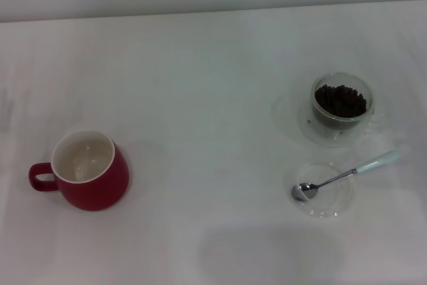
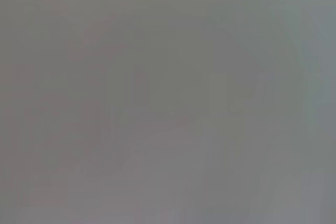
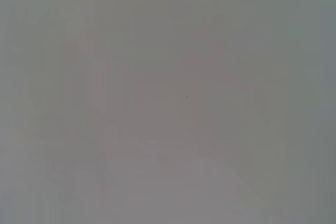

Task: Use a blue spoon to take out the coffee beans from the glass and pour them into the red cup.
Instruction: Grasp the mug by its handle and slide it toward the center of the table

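- Neither gripper in view; finger state cannot be told.
- Blue-handled metal spoon [image 1: 347,175] rests on flat clear round dish [image 1: 325,191], just beside clear glass [image 1: 340,108] of dark coffee beans [image 1: 340,100]: thin handle may slip.
- Squat red ceramic cup [image 1: 83,171] well apart from glass: beans may spill in transit.

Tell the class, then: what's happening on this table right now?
Nothing is being handled yet; neither gripper is in view. A small clear glass holds dark coffee beans. Nearer the robot, a silver teaspoon with a pale blue handle rests on a flat clear dish. The squat red mug stands empty at left.
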Motion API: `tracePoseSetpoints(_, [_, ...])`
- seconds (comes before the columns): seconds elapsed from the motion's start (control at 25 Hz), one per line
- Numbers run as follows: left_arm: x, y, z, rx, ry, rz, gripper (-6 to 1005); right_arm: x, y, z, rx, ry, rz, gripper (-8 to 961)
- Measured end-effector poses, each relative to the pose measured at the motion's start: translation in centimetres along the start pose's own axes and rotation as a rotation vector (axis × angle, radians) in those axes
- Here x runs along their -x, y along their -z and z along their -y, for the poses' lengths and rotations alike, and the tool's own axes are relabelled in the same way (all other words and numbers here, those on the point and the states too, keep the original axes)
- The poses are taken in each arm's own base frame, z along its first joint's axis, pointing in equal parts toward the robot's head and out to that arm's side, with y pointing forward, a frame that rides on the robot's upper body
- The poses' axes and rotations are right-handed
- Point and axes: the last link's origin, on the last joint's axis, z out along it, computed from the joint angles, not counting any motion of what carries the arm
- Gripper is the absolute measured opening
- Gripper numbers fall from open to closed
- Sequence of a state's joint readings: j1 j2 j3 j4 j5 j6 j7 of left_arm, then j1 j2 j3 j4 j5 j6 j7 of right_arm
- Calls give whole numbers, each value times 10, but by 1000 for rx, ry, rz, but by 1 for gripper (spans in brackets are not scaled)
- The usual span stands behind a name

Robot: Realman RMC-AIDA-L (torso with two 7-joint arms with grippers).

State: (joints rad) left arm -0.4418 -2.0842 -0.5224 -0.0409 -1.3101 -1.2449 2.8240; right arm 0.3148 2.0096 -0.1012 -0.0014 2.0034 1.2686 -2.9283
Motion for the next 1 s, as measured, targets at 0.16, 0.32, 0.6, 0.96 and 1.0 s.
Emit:
tracePoseSetpoints(0.16, [3, 22, 4, 24, -18, -8, 817, 0, 0, 0, -1, 0, -3, 874])
tracePoseSetpoints(0.32, [5, 47, 8, 39, -28, -24, 817, -3, 0, 1, -5, 2, -19, 874])
tracePoseSetpoints(0.6, [15, 83, 3, 109, -35, 8, 816, -4, -1, 2, -8, 9, -32, 874])
tracePoseSetpoints(0.96, [26, 114, -8, 178, -18, 60, 816, -3, -2, 3, -9, 13, -30, 874])
tracePoseSetpoints(1.0, [27, 116, -10, 183, -15, 62, 816, -3, -2, 3, -9, 14, -31, 874])
